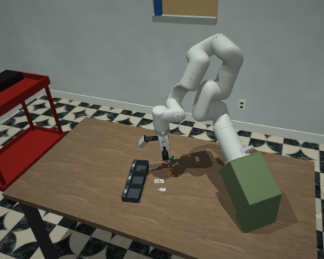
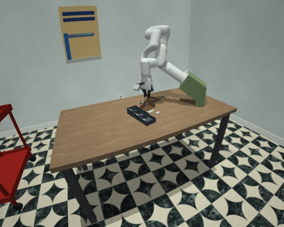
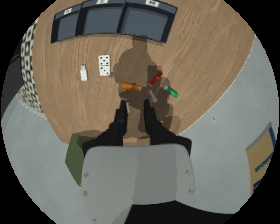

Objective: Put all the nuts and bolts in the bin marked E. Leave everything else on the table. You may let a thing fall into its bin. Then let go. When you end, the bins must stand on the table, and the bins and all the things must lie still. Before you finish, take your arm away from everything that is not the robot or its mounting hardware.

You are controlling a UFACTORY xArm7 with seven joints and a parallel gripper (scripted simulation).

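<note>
While arm [image 1: 199, 87] folds high, jaws hang partly parted above bolts [image 3: 151, 86].

A red cart [image 1: 41, 78] stands at the left edge of the top view, a black box [image 1: 4, 79] on its upper shelf. A tan poster [image 2: 82, 36] with blue bars hangs on the grey wall, upper left in the exterior view. A wall outlet [image 1: 241, 104] sits right of centre above the white baseboard. The floor [image 2: 174, 180] is black-and-cream checkered tile.
</note>
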